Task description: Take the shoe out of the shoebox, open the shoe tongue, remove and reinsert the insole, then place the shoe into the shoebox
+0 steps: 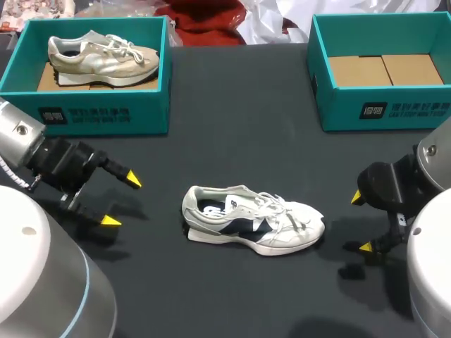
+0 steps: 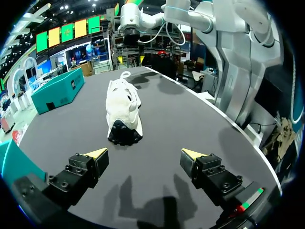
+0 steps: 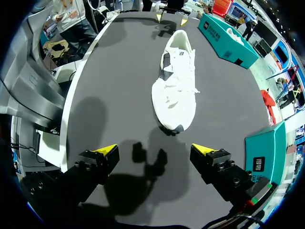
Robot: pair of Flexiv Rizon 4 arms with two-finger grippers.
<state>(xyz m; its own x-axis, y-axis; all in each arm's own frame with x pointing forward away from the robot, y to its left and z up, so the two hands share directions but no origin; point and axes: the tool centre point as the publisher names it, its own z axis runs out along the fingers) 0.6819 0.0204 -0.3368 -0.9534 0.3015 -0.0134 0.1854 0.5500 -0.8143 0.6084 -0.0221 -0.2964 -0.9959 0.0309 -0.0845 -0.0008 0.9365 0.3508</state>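
Observation:
A white shoe with navy panels point(image 1: 254, 220) lies on its sole in the middle of the black table, toe to the right. It lies ahead of my left gripper point(image 2: 145, 153) heel first as the white shoe point(image 2: 124, 109), and ahead of my right gripper point(image 3: 155, 150) toe first as the white shoe point(image 3: 176, 81). My left gripper point(image 1: 121, 200) stands open to the shoe's left, empty. My right gripper point(image 1: 360, 222) stands open to its right, empty. An empty teal shoebox point(image 1: 384, 67) with a cardboard floor sits at the back right.
A second teal shoebox point(image 1: 91, 74) at the back left holds a beige shoe point(image 1: 102, 56). The same box point(image 3: 224, 38) shows beyond the white shoe in the right wrist view, and the empty box point(image 2: 59, 90) beside the shoe in the left wrist view.

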